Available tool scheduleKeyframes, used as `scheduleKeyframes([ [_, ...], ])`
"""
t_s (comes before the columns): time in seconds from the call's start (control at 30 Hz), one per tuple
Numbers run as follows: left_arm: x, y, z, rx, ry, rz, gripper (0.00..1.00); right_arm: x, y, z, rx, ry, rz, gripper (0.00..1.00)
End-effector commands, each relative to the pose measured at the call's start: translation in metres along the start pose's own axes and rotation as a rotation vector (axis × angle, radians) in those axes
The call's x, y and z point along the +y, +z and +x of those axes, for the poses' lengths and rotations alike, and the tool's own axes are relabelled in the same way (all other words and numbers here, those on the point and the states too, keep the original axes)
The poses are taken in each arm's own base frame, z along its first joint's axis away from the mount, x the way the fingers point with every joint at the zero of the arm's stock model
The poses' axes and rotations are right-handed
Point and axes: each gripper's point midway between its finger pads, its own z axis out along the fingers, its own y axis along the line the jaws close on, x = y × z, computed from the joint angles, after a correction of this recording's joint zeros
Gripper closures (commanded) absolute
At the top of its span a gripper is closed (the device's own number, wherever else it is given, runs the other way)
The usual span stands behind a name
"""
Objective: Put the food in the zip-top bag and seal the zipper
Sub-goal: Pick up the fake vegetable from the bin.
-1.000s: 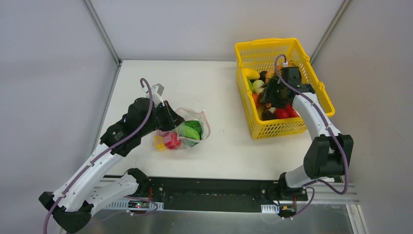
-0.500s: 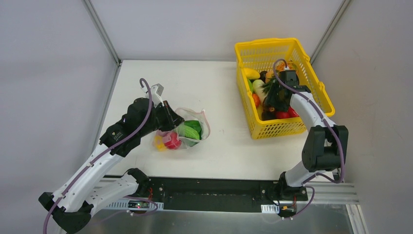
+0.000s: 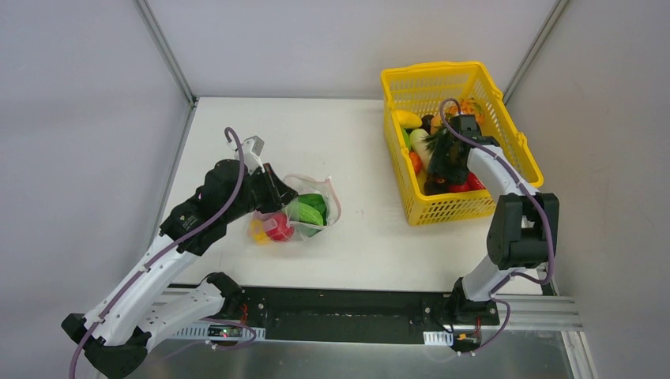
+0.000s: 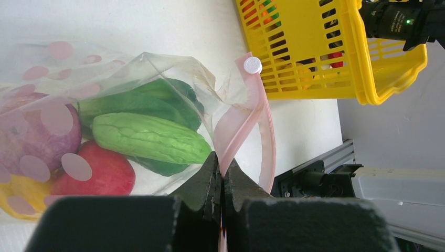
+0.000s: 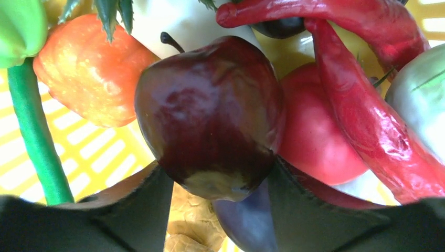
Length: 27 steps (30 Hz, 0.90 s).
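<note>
The zip-top bag (image 3: 306, 207) lies on the table's left half with green, red and yellow food inside. A green gourd (image 4: 149, 137) and a red piece (image 4: 99, 173) show through the dotted plastic. My left gripper (image 3: 276, 192) is shut on the pink zipper (image 4: 246, 121) at the bag's mouth, which gapes open; the white slider (image 4: 253, 65) sits at the far end. My right gripper (image 3: 441, 162) reaches down into the yellow basket (image 3: 427, 79). Its fingers press both sides of a dark red apple (image 5: 210, 110).
Around the apple in the basket lie an orange piece (image 5: 89, 79), a red chili (image 5: 362, 105), a red tomato (image 5: 315, 131) and a green stalk (image 5: 36, 142). The basket stands at the table's back right. Grey walls close in the table on three sides.
My right gripper has shifted lower and a little toward the front inside the basket. The left arm and the bag have stayed put.
</note>
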Motion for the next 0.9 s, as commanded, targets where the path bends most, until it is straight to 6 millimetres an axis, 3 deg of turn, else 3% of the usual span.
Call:
scheduleKeyframes([
  [0.0, -0.007, -0.004, -0.009, -0.046, -0.009, 0.029, 1.0, 0.006, -0.025, -0.02, -0.082, 0.01, -0.041, 0.49],
  [0.3, -0.006, -0.003, -0.008, -0.043, -0.012, 0.029, 1.0, 0.02, -0.096, -0.045, -0.301, 0.018, -0.178, 0.55],
  [0.5, -0.008, -0.003, -0.009, -0.045, -0.012, 0.033, 1.0, 0.053, -0.162, -0.045, -0.412, -0.026, -0.428, 0.55],
  [0.63, -0.009, -0.002, -0.008, -0.035, -0.01, 0.038, 1.0, 0.088, -0.212, -0.028, -0.435, -0.117, -0.704, 0.55],
  [0.73, -0.011, 0.0, -0.007, -0.02, -0.009, 0.044, 1.0, 0.115, -0.248, 0.001, -0.369, -0.229, -0.961, 0.55],
  [0.87, -0.012, 0.002, -0.005, -0.016, -0.013, 0.05, 1.0, 0.133, -0.281, 0.034, -0.294, -0.36, -1.174, 0.55],
])
